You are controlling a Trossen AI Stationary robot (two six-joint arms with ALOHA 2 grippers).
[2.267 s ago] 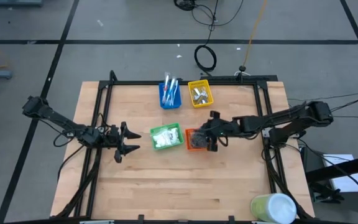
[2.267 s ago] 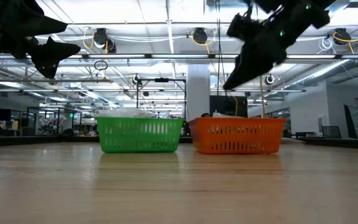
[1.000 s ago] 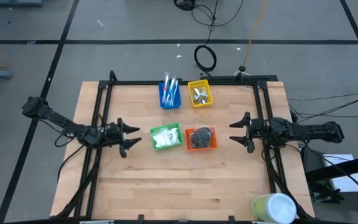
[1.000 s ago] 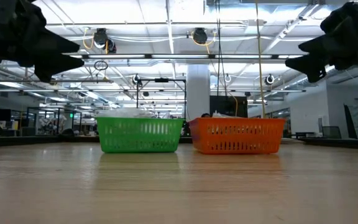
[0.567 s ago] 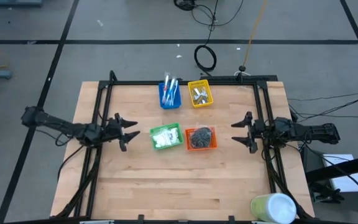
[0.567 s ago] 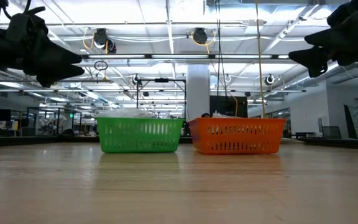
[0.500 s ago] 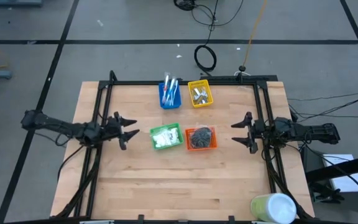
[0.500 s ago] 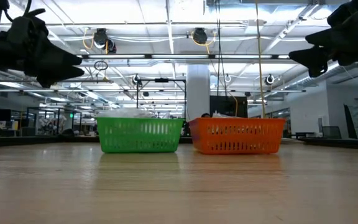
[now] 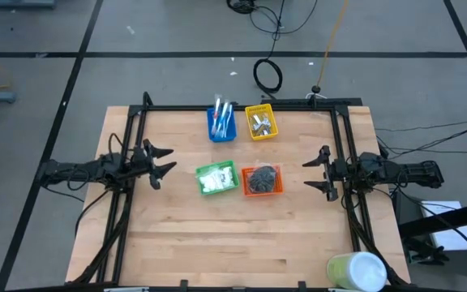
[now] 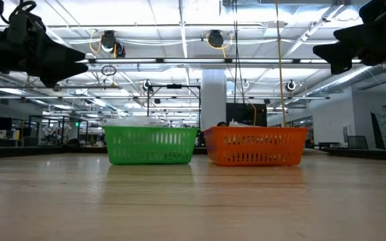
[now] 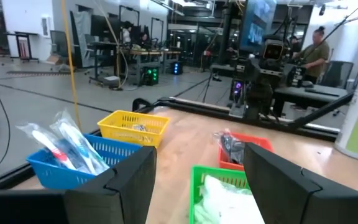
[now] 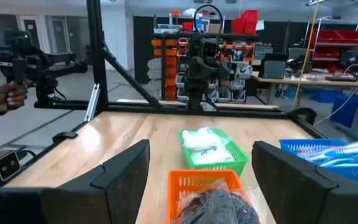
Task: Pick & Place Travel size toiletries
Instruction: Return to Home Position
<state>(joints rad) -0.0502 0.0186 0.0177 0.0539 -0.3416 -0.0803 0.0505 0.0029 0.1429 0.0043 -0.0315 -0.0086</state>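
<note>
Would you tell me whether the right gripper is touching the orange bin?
Apart. The high view shows the right gripper beside the orange bin, with bare table between them; its fingers are open.

Green bin (image 9: 216,178) sits just beside orange bin (image 9: 263,180) on wooden table (image 9: 217,235).

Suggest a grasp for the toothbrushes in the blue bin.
Probably from straight above, pinching the ends of the toothbrushes that stick out past the rim of the blue bin; its walls block any side approach lower down.
</note>
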